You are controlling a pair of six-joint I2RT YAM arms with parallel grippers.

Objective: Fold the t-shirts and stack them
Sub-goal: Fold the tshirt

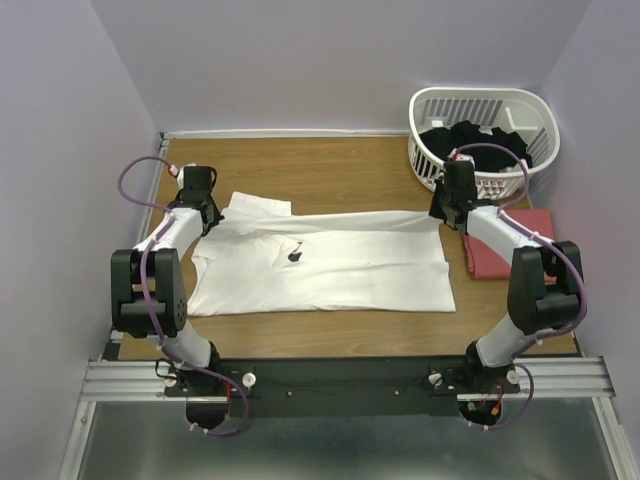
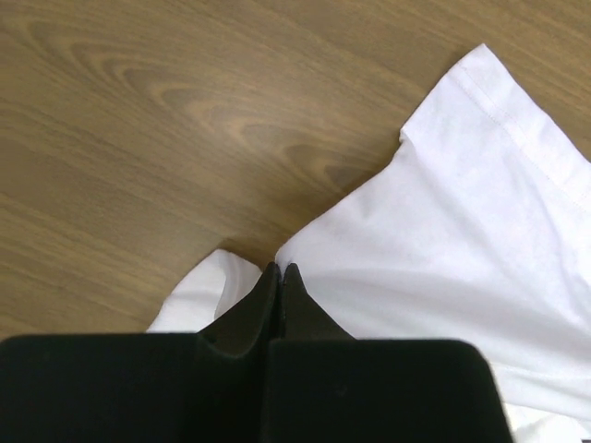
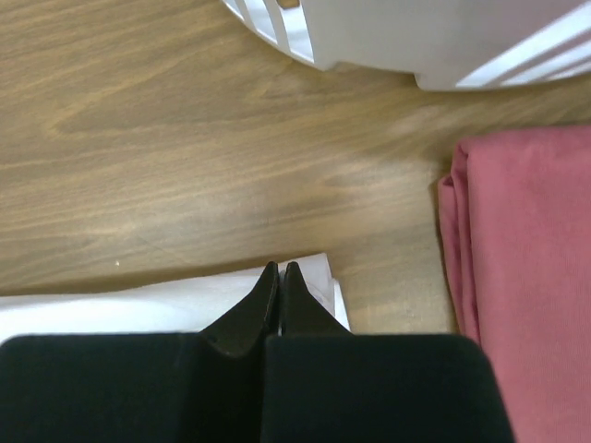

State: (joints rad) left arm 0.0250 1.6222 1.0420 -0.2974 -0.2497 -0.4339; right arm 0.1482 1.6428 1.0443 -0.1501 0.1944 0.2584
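The large white t-shirt point(image 1: 330, 265) lies spread flat across the middle of the table, with a small black mark point(image 1: 295, 254) on it. My left gripper point(image 1: 208, 218) is at its far left corner by the sleeve. The jaws are shut, and in the left wrist view the tips point(image 2: 280, 268) pinch the cloth point(image 2: 443, 249) at its edge. My right gripper point(image 1: 444, 212) is at the shirt's far right corner, shut, with its tips point(image 3: 280, 266) on the white corner point(image 3: 138, 309). The salmon-red t-shirt point(image 1: 505, 250) lies folded at the right, and shows in the right wrist view point(image 3: 526, 268).
A white slatted basket point(image 1: 480, 96) holding dark clothes point(image 1: 475, 140) stands at the back right, just behind my right gripper; its base shows in the right wrist view point(image 3: 416, 37). Bare wooden table point(image 1: 330, 170) lies behind the shirt. Walls close in on the left, back and right.
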